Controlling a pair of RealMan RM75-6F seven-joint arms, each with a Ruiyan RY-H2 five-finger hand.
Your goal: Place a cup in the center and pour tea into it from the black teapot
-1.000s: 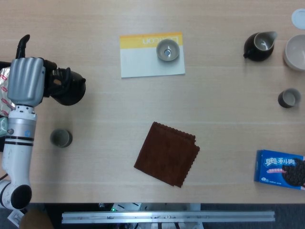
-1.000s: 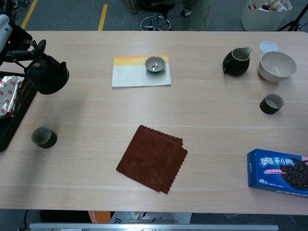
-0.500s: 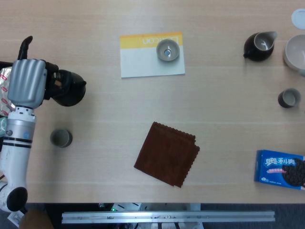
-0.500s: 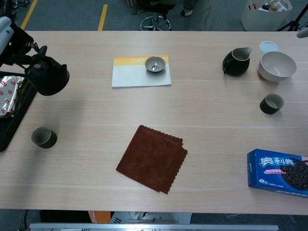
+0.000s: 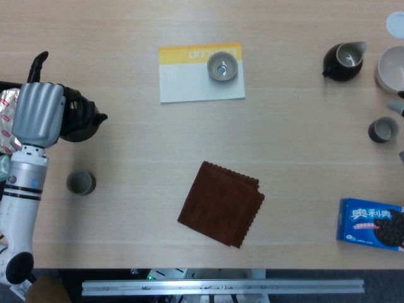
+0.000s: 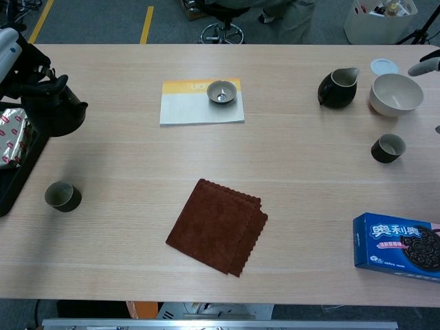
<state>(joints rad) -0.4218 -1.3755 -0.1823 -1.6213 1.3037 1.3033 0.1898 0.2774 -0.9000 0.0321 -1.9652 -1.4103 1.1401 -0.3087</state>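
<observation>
My left hand (image 5: 39, 113) grips the handle of the black teapot (image 5: 85, 120) at the table's far left; in the chest view the teapot (image 6: 58, 113) hangs beside that hand (image 6: 17, 62), its spout pointing right. A dark cup (image 5: 81, 183) stands upright below it, apart from the hand. A second dark cup (image 5: 382, 129) stands at the far right. Only spread fingertips of my right hand (image 5: 396, 108) show at the right edge, just above and below that cup (image 6: 388, 147), holding nothing.
A brown cloth (image 5: 221, 203) lies in the middle. A small grey bowl (image 5: 222, 65) sits on a white and yellow card (image 5: 189, 88). At the back right are a black pitcher (image 5: 344, 60), a white bowl (image 5: 391, 69) and a lid (image 5: 396, 24). A blue biscuit box (image 5: 371, 224) lies front right.
My left hand has carried the teapot further left, toward the table's edge. Fingertips of my right hand have come into view at the right edge near the second cup.
</observation>
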